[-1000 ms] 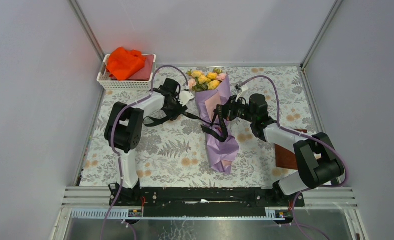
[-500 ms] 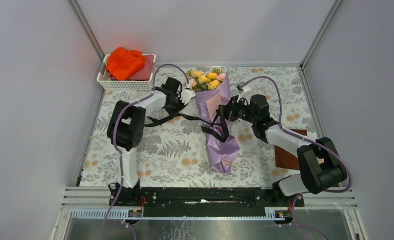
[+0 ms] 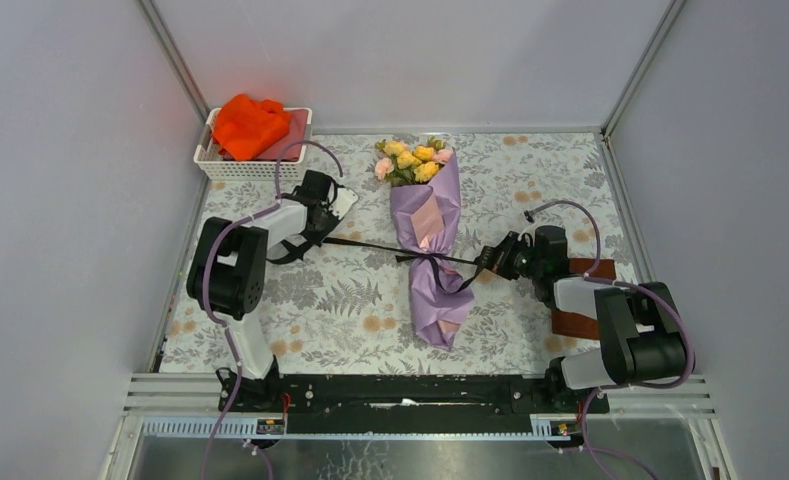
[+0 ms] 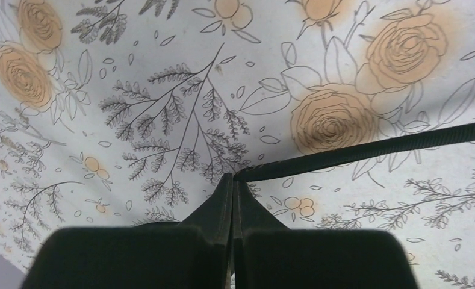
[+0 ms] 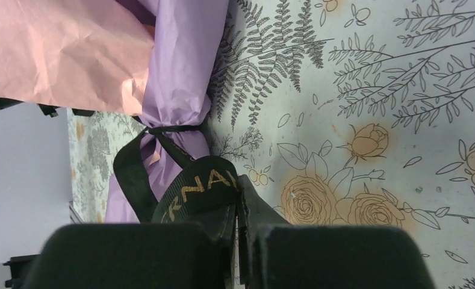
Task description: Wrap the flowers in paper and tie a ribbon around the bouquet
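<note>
The bouquet lies in the middle of the table, with yellow and pink flowers [image 3: 410, 160] at its far end and the lavender paper [image 3: 435, 290] tapering toward me. A pale pink layer [image 5: 60, 54] shows inside the paper [image 5: 183, 72]. The black ribbon [image 3: 375, 243] is cinched round the cone's waist in a knot [image 5: 156, 129] and stretched out taut to both sides. My left gripper [image 4: 233, 177] is shut on the ribbon's [image 4: 367, 150] left end, left of the bouquet. Just right of the bouquet, my right gripper [image 5: 239, 180] is shut on a gold-lettered length of ribbon [image 5: 198, 189].
A white basket [image 3: 232, 168] holding an orange cloth [image 3: 248, 125] stands at the back left, behind my left arm. A brown square pad [image 3: 573, 322] lies under my right arm. Grey walls enclose the floral tablecloth [image 3: 350, 300] on three sides.
Both grippers have drawn outward from the bouquet, left going left and right going right and nearer. The left jaws shut on the ribbon. The slack loops pulled tight round the paper.
</note>
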Action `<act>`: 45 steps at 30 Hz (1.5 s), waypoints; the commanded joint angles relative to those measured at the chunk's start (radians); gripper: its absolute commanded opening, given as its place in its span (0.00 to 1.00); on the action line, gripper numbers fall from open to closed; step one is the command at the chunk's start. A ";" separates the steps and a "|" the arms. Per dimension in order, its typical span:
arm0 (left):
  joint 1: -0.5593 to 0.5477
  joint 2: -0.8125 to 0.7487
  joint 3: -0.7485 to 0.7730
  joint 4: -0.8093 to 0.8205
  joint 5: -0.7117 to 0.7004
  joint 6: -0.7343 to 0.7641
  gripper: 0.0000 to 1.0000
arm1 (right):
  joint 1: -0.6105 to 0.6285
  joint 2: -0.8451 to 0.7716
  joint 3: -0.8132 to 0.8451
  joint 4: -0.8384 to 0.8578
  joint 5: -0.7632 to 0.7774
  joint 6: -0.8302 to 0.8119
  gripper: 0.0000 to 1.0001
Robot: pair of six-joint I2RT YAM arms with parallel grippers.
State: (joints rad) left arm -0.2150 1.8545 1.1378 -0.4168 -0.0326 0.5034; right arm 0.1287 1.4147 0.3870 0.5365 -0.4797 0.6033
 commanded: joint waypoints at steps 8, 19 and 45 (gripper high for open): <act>0.072 -0.038 -0.057 0.043 -0.217 0.027 0.00 | -0.061 0.010 0.021 -0.058 0.020 -0.041 0.00; 0.013 -0.109 0.011 -0.091 -0.053 -0.020 0.00 | -0.048 0.008 0.077 -0.095 -0.051 -0.072 0.20; -0.403 -0.253 0.475 -0.513 0.419 -0.170 0.00 | 0.110 -0.143 0.326 -0.733 0.083 -0.300 0.81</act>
State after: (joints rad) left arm -0.6075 1.6341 1.5940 -0.8894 0.3611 0.3634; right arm 0.1734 1.2732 0.7036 -0.0639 -0.3599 0.4023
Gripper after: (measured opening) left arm 0.006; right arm 0.804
